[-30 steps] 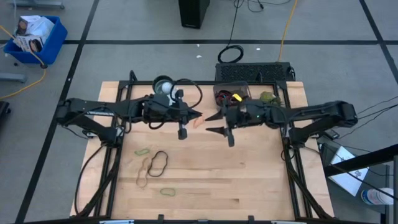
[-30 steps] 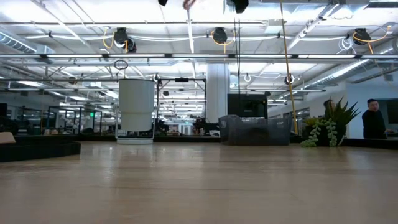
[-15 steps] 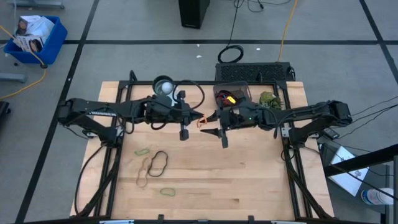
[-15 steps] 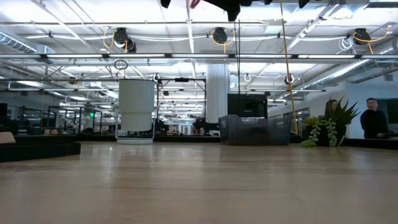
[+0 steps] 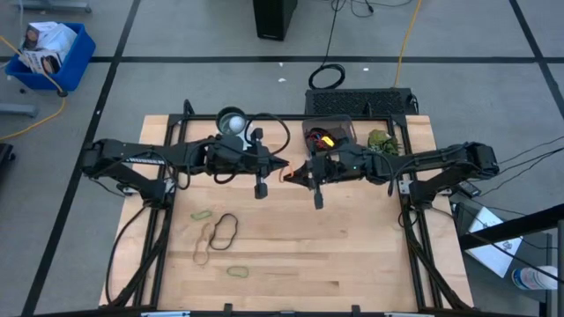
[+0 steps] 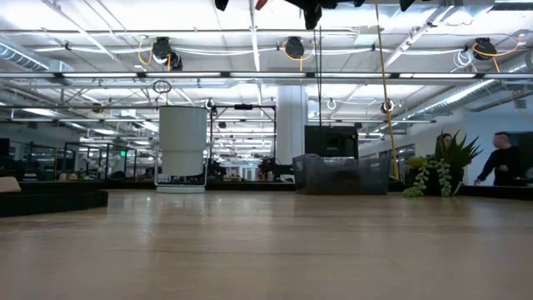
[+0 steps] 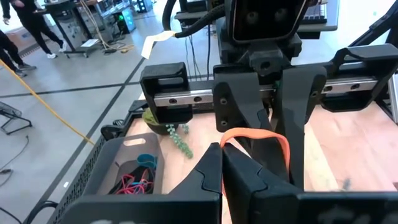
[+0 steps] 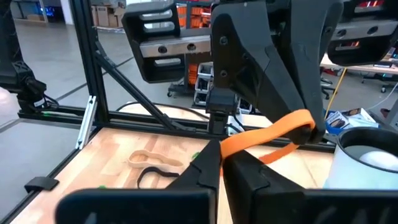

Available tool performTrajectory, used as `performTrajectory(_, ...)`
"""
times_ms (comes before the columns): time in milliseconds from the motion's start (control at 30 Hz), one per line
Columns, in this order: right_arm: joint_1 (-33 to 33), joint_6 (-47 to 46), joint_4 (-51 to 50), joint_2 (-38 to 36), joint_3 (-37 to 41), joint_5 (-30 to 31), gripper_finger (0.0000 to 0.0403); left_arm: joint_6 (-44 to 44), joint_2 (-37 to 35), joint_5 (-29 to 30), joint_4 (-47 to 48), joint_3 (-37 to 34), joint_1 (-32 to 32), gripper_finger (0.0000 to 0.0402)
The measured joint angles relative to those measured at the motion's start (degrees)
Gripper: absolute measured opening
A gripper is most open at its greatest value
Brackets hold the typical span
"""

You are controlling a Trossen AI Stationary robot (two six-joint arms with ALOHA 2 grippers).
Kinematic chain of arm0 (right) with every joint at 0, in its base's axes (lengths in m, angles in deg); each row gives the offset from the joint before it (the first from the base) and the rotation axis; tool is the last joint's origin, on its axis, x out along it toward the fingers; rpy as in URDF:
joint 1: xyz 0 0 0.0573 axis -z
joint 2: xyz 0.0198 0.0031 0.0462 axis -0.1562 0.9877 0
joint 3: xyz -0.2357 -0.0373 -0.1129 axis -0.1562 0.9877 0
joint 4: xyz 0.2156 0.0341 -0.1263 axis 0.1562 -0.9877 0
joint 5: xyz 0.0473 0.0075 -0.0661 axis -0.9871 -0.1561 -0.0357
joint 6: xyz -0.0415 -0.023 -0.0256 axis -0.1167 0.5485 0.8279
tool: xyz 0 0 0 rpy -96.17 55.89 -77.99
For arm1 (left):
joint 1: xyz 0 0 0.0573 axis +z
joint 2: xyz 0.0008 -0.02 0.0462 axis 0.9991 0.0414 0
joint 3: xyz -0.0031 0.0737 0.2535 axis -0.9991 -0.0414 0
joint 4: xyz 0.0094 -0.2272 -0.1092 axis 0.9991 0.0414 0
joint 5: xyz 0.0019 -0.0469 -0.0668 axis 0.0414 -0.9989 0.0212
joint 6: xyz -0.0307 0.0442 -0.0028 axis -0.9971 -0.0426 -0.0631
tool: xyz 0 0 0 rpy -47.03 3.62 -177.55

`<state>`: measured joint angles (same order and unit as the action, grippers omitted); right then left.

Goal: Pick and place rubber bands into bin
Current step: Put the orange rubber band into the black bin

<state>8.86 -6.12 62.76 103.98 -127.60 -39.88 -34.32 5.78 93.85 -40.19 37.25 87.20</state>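
Note:
An orange rubber band [image 5: 287, 173] hangs high above the middle of the table between my two grippers, which face each other tip to tip. My left gripper [image 5: 283, 165] is shut on it, and so is my right gripper [image 5: 298, 173]. Several more rubber bands lie flat on the wood at the near left: two green ones [image 5: 201, 214], a black one [image 5: 226, 229], a tan one [image 5: 202, 255]. The smoky bin [image 5: 328, 135] stands at the far edge with coloured bands inside [image 7: 138, 180]. In the low view only dark gripper parts [image 6: 312, 7] show, at the top edge. My left gripper pinches one end of the orange band [image 7: 226, 139] between its two fingertips, coming level from the table's left. The band arches away from the tips, clear of the table. My right gripper pinches the band's other end [image 8: 231, 144] between its two fingertips, level from the table's right. From there the flat band runs across to the left gripper's fingers [image 8: 292, 81], nothing of it on the table.
A white round cup [image 5: 232, 121] stands at the far left of the table beside a looped black cable [image 5: 273, 132]. A small green plant [image 5: 379, 138] sits right of the bin. The near half of the wooden table [image 5: 352, 255] holds only the loose bands.
My right gripper, partly open a second ago, has moved toward the table's left and slightly down to the left gripper's tips, then shut on the orange band. The left gripper has kept still with the band.

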Motion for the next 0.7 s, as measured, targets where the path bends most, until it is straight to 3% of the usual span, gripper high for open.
performTrajectory(267, 0.0, -1.3, 0.0, 0.0, 0.0, 0.0, 0.0003, -0.4, 0.0, 0.0, 0.0, 0.0, 0.0, 0.0034)
performTrajectory(700, 0.0, -1.0, -1.0, -2.2, 0.0, 0.2, 0.0001, -2.0, 0.0, 0.1, 0.2, 0.0, 0.0, 0.0037)
